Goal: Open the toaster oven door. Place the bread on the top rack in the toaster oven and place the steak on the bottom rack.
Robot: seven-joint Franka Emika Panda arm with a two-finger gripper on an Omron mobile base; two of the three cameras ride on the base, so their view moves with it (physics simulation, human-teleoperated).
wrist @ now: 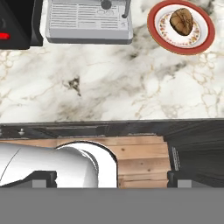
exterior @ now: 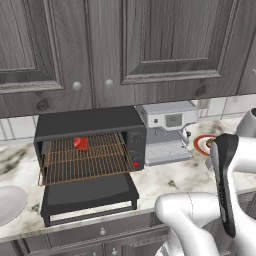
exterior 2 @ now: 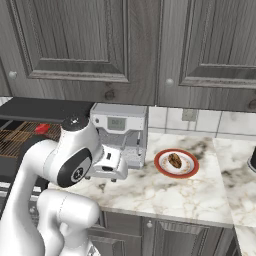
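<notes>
The bread (wrist: pixel 181 21) lies on a red-rimmed plate (wrist: pixel 154 17), to the right of the coffee machine (wrist: pixel 89 21); the toaster oven (exterior: pixel 90 145) stands on that machine's other side, its door (exterior: pixel 89 191) down, the steak (exterior: pixel 81 144) on a rack; the gripper (wrist: pixel 107 178) hovers with its 2 fingers spread wide and empty, and the bread lies ahead and rightward of them.

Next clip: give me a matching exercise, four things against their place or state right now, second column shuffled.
Things:
1. toaster oven door
2. steak
3. bread
4. coffee machine

Place or state:
A. on the red-rimmed plate on the counter
B. folded down, open
C. right beside the toaster oven, on its control-panel side
D. on a wire rack inside the oven

Pairs: 1-B, 2-D, 3-A, 4-C
</notes>
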